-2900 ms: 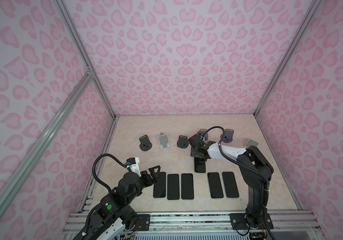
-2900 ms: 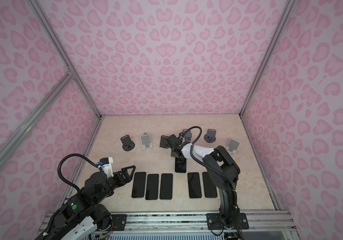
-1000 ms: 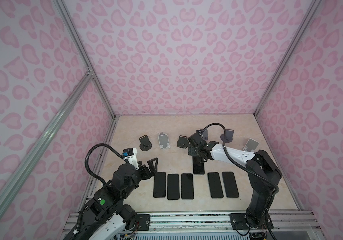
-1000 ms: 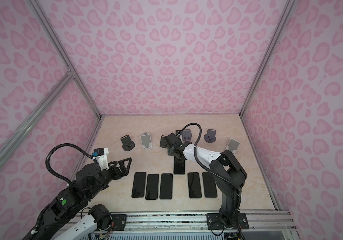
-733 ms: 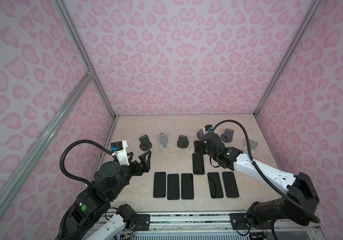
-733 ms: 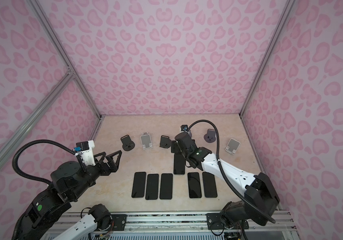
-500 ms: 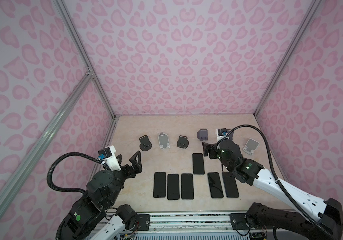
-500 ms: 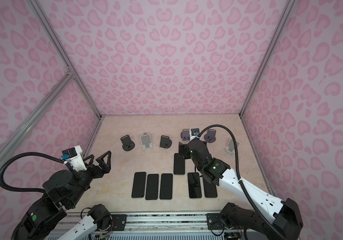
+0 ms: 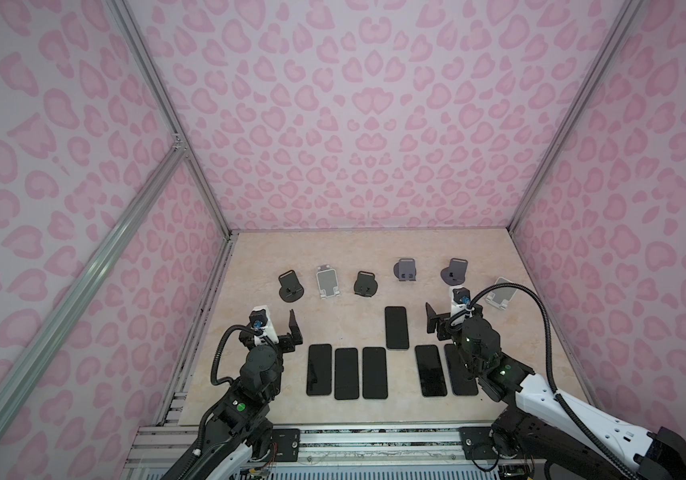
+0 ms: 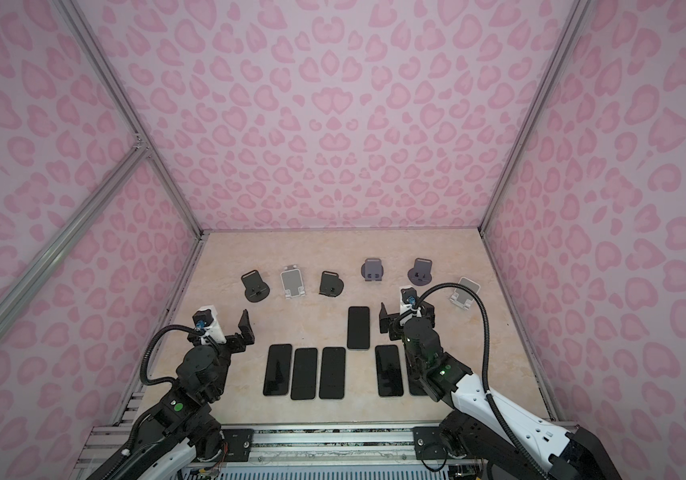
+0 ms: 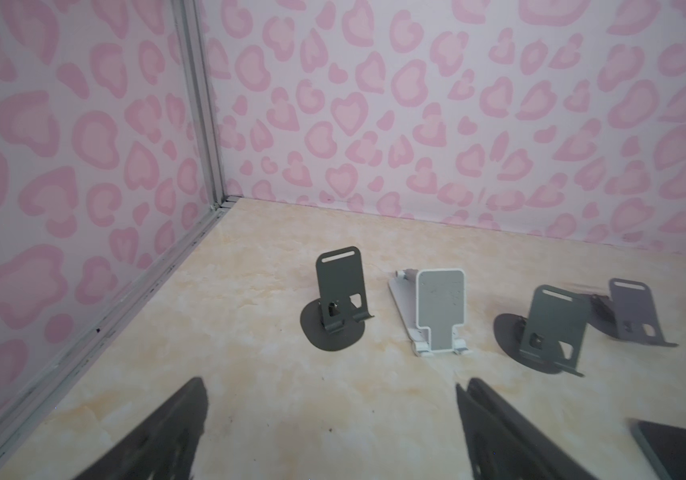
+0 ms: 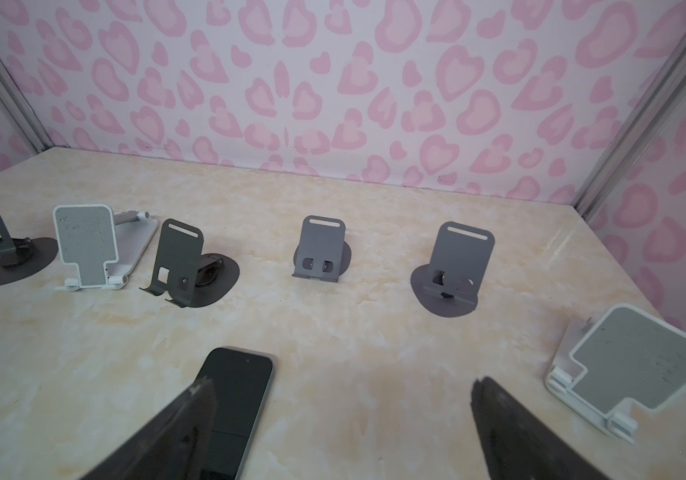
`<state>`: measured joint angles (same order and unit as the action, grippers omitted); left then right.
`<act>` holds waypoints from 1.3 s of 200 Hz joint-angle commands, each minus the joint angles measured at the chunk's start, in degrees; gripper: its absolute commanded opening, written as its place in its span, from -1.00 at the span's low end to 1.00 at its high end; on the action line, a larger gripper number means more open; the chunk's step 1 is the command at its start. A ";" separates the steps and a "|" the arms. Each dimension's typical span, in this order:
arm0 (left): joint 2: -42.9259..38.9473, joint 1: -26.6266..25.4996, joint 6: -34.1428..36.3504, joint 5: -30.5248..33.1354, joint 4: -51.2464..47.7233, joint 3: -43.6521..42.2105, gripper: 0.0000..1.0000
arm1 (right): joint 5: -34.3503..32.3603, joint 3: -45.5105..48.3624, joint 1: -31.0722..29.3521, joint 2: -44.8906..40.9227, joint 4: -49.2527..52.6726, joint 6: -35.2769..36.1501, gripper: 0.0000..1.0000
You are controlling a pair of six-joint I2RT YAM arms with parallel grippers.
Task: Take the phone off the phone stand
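Note:
The phone (image 9: 396, 327) (image 10: 358, 327) lies flat and face up on the beige table, in front of an empty grey phone stand (image 9: 405, 270) (image 10: 372, 270). In the right wrist view the phone (image 12: 237, 386) lies beside one finger, not between the jaws. My right gripper (image 9: 453, 322) (image 12: 341, 384) hovers open and empty to the right of the phone. My left gripper (image 9: 270, 332) (image 11: 333, 384) is open and empty over bare table at the left, facing a black stand (image 11: 339, 299).
Several empty stands form a row at the back: black (image 9: 290, 286), white (image 9: 328, 282), black (image 9: 365, 284), grey, grey (image 9: 455, 271), white (image 9: 500, 293). Three phones (image 9: 346, 374) lie side by side at the front, two more (image 9: 430, 370) under my right arm. Pink walls enclose the table.
My right gripper has let go of the phone, opened wide and pulled back to the right front. The left arm has swung back left. The phone stays flat.

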<state>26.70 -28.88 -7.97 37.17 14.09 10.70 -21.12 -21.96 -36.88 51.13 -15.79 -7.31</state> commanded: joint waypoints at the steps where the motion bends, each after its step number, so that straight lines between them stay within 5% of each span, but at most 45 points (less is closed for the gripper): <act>1: 5.29 4.89 8.32 -2.19 20.60 -2.68 0.95 | 6.13 0.40 1.07 0.29 -3.65 -0.06 0.96; 21: 11.25 10.92 9.20 -2.35 35.52 -9.54 0.94 | 7.92 2.51 1.09 -2.52 -4.84 -0.28 0.96; 48: 20.98 19.23 6.16 -10.85 40.26 -9.90 0.95 | 7.00 6.25 1.24 -7.89 -5.47 0.46 0.96; 126: 55.59 23.61 5.58 -13.82 60.49 -1.33 0.95 | 6.02 10.56 4.85 -20.52 -1.53 6.13 0.96; 141: 58.86 23.86 6.52 -16.25 56.11 2.28 0.95 | 5.54 12.01 5.95 -23.26 -1.71 7.19 0.96; 154: 57.40 25.18 5.20 -18.87 47.49 5.22 0.95 | 5.68 13.49 6.89 -25.97 -2.36 8.71 0.96; 202: 58.01 26.97 3.72 -20.40 45.57 6.78 0.95 | 6.22 17.30 11.01 -30.73 -7.83 11.17 0.96; 260: 57.77 27.08 3.67 -20.64 44.98 6.79 0.95 | 11.61 13.42 23.15 -12.78 -21.67 15.07 0.97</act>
<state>84.51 -1.83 -4.08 16.91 59.20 16.97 -12.97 -6.07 -17.28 31.83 -28.80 5.06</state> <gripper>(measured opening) 0.976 0.982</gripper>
